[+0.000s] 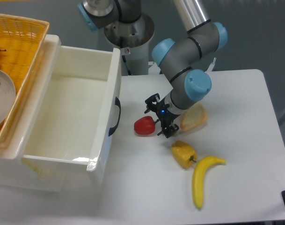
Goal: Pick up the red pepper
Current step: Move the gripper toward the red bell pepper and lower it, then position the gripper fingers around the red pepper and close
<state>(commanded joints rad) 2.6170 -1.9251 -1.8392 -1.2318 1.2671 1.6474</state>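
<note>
Red pepper [143,125] lay on the white table [236,93], just right of the open white drawer [72,117] w/ its dark handle, and we took that drawer as our landmark. We saw the gripper [159,117] low over the table on the pepper's far side from the drawer, at the stem end, w/ a small blue light on its body. Its jaws stood apart and held nothing; one dark finger sat above the stem, the other below, so they seemed to bracket the stem end, though we couldn't tell if either touched the pepper.

We judged the arm came in from the side away from the drawer because the drawer front left little room on the pepper's other side.

Pepper lay on its side, long axis running roughly left-right across the view, short dark stem pointing away from the drawer toward the gripper.

Further from the drawer sat a bread piece [193,118], w/ a yellow pepper [183,153] and banana [201,180] nearer the camera, all apart from the red pepper.
</note>
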